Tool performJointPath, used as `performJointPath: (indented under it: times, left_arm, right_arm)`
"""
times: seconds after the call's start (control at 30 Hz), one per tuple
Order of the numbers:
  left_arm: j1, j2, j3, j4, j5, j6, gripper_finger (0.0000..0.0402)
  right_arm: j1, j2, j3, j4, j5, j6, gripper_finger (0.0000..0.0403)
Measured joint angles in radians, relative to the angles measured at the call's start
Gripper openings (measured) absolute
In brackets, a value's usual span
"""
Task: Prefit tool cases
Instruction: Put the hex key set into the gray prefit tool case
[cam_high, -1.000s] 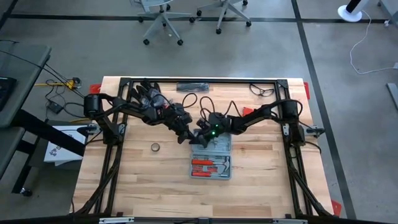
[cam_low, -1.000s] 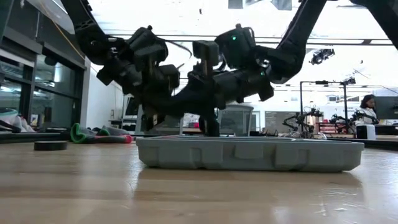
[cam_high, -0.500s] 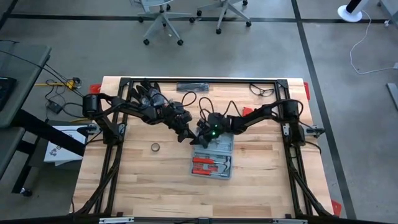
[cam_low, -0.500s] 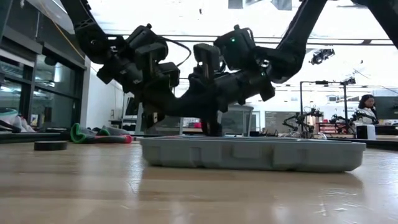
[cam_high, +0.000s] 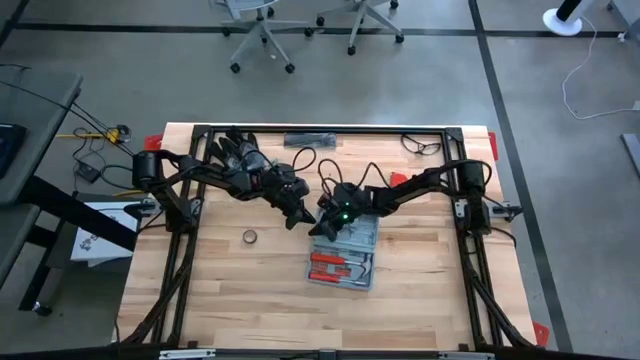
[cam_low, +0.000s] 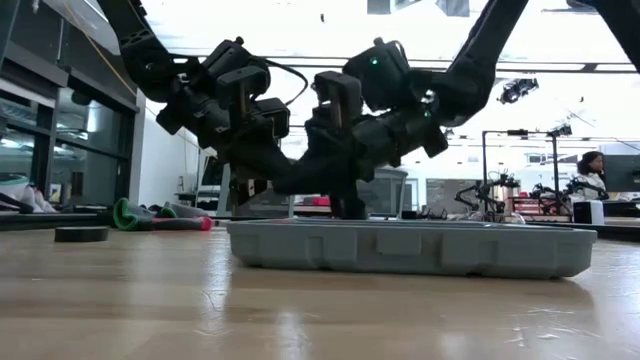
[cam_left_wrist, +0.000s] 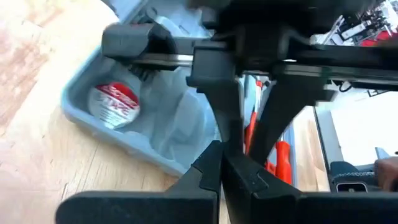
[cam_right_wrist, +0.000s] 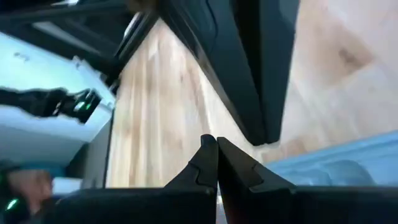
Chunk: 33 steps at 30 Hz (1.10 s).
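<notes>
I see the tool case (cam_high: 343, 254) lying open at the middle of the surface (cam_high: 230, 300), red-handled tools inside. Both grippers meet over its far end, left gripper (cam_high: 298, 217) and right gripper (cam_high: 322, 222), fingers pressed together, holding nothing.

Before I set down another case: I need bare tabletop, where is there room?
Free: the wood between the small dark roll and the table's near edge, and right of the tool case. Crowded: above the case, where left gripper and right gripper meet.
</notes>
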Motion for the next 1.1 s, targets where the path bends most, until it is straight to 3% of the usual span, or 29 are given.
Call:
performJointPath:
  times: [0.13, 0.3, 0.4, 0.53, 0.67, 0.83, 0.97, 1.1]
  left_arm:
    - [0.003, 0.0, 0.0, 0.001, 0.0, 0.007, 0.0]
    - [0.003, 0.0, 0.0, -0.001, -0.001, 0.006, 0.0]
    - [0.003, 0.0, 0.0, 0.0, -0.001, 0.005, 0.0]
    - [0.004, 0.0, 0.0, 0.0, -0.003, -0.001, 0.0]
    - [0.005, 0.0, 0.0, 0.001, -0.002, -0.009, 0.0]
    - [0.007, -0.008, 0.0, 0.011, -0.002, -0.01, 0.0]
    - [0.011, -0.011, 0.016, 0.046, -0.025, -0.003, 0.0]
    - [0.013, 0.032, 0.098, -0.033, -0.061, 0.058, 0.0]
  right_arm:
    - [-0.017, -0.011, -0.003, 0.045, -0.054, 0.034, 0.0]
    - [-0.015, -0.087, -0.002, 0.036, 0.005, 0.007, 0.0]
    - [-0.006, -0.065, -0.004, -0.074, 0.026, -0.023, 0.0]
    - [0.0, -0.019, 0.001, -0.077, -0.026, -0.028, 0.0]
    - [-0.007, -0.053, -0.004, -0.077, -0.034, -0.015, 0.0]
    - [-0.032, -0.195, -0.003, -0.23, 0.003, -0.097, 0.0]
    - [-0.039, -0.285, -0.006, -0.498, 0.085, -0.2, 0.0]
    - [-0.039, -0.324, -0.003, -0.68, 0.181, -0.252, 0.0]
